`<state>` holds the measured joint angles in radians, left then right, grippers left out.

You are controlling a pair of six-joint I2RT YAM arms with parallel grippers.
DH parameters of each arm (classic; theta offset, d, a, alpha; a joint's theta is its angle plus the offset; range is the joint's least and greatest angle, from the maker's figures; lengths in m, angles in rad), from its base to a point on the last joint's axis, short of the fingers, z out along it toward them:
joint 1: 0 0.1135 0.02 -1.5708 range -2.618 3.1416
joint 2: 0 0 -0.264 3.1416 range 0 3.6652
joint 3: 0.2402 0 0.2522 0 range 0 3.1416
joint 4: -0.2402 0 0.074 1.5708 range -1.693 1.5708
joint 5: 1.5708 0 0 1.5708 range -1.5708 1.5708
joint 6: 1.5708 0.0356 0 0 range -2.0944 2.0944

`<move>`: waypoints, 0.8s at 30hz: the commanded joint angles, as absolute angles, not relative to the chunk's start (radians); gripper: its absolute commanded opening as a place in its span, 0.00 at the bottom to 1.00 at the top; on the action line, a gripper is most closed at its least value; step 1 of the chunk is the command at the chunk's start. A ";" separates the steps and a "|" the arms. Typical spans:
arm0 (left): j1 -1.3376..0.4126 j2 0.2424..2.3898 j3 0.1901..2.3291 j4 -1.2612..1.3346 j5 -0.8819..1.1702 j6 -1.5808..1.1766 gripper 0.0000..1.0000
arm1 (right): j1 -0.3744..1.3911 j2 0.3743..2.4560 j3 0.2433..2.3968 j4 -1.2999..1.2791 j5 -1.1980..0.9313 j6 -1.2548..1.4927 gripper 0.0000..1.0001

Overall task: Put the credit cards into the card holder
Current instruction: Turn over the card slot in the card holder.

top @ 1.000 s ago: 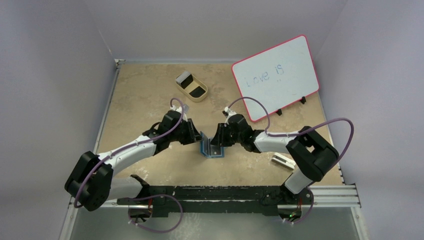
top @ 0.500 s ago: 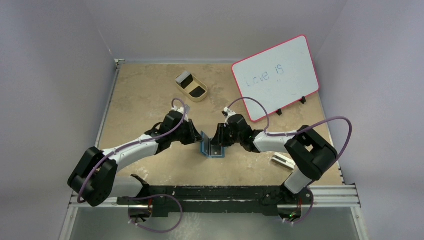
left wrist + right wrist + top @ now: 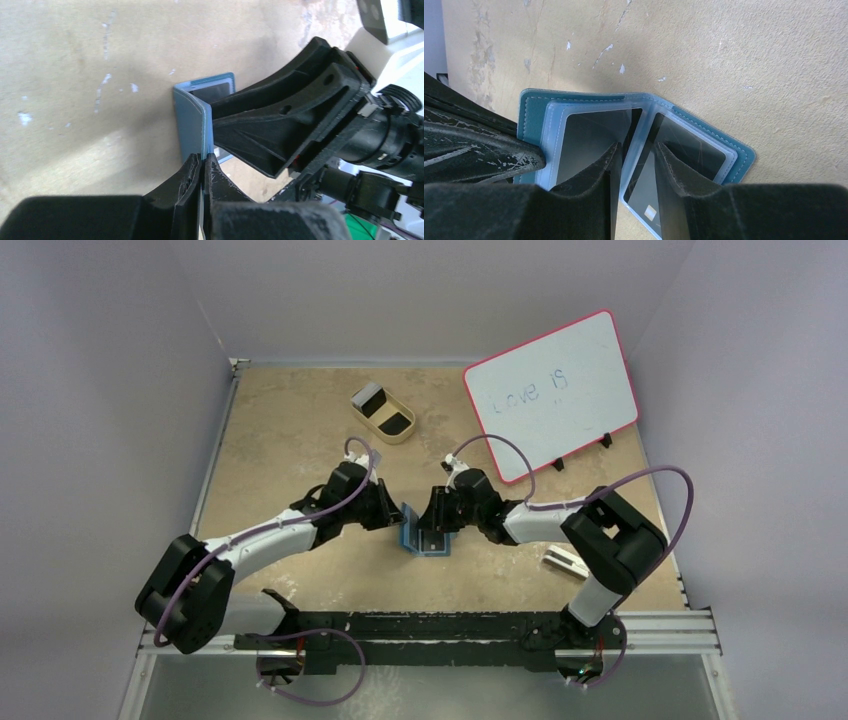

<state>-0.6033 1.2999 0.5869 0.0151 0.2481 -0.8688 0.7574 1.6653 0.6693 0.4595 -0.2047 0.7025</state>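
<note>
card holder point(image 3: 192, 120) L-open, fold running near-far | left gripper point(image 3: 202, 165) pinching its upright flap | right gripper point(image 3: 636, 155) half-spread at its sleeves, hold unclear

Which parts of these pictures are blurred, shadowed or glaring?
Left wrist view: the left gripper at the bottom is blurred; the table beside the card holder is shadowed. Right wrist view: the right gripper is blurred; the credit cards show pale reflections. Top view: evenly lit.

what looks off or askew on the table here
The card holder is not lying flat: the left claw pinches one flap upright while the other half rests on the table under the right claw. Nothing looks spilled or broken.
</note>
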 commanded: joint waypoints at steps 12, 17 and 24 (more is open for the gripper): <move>-0.658 1.274 0.877 -0.499 -0.093 -0.673 0.00 | 0.761 1.512 0.674 0.344 -0.194 0.678 0.47; -0.734 1.357 0.944 -0.524 -0.147 -0.695 0.00 | 0.760 1.481 0.658 0.325 -0.160 0.682 0.48; -0.790 1.444 1.000 -0.520 -0.166 -0.710 0.00 | 0.759 1.436 0.641 0.306 -0.124 0.689 0.48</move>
<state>-0.7708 1.4284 0.9382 -0.5182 -0.1318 -0.7036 0.7574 1.4818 0.6491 0.3180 -0.1665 0.6888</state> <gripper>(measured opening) 0.019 0.482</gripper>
